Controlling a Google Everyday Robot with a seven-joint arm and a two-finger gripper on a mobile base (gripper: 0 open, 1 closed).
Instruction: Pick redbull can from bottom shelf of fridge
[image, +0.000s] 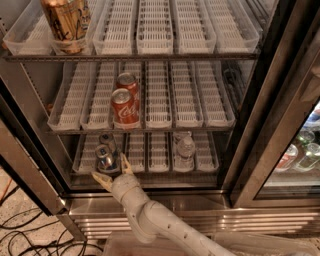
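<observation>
Two slim blue-and-silver redbull cans stand one behind the other at the left of the bottom shelf (150, 155) of the fridge (165, 204): the front redbull can (104, 157) and the rear one (107, 141). My gripper (113, 170) is at the shelf's front edge, right in front of the front can. Its cream fingers (125, 164) are spread open, one on each side just below the can, and hold nothing. My arm rises from the bottom centre.
A clear water bottle (185, 150) stands on the right of the bottom shelf. Two red cola cans (124, 108) are on the middle shelf and a big gold can (65, 20) on the top one. Another cooler with bottles (300, 150) is at right; cables (25, 235) lie on the floor.
</observation>
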